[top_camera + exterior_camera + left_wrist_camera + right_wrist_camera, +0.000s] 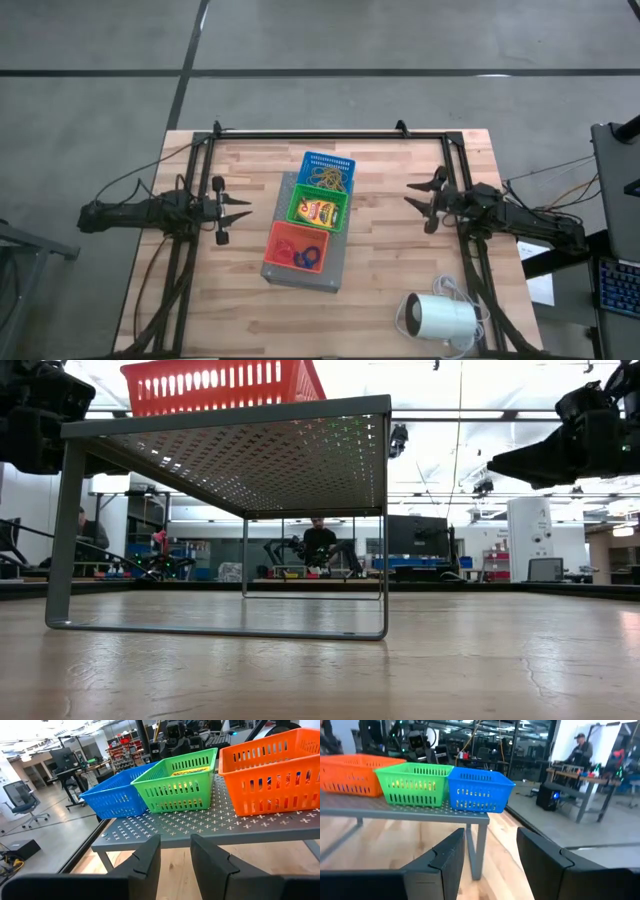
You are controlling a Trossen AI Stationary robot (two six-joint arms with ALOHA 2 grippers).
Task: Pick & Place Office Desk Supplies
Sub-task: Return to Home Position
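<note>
Three small baskets stand in a row on a grey perforated shelf [285, 272] at mid-table. The blue basket [328, 172] holds tan rubber bands [327, 178]. A yellow crayon box [319, 211] lies in the green basket [320, 209]. In the orange basket [297, 247] are red and blue rubber rings [300, 254]. My left gripper [244, 212] hovers left of the shelf, pointing level at it, open and empty [175, 845]. Right of the shelf, my right gripper [410, 196] also hangs open and empty, facing the blue basket [479, 792].
A white cylinder with a cord [440, 320] lies near the table's front right corner. A black frame [310, 133] runs along the far edge and down both sides. The shelf stands on thin legs [60, 540] with open space beneath it. People sit in the room beyond [320, 545].
</note>
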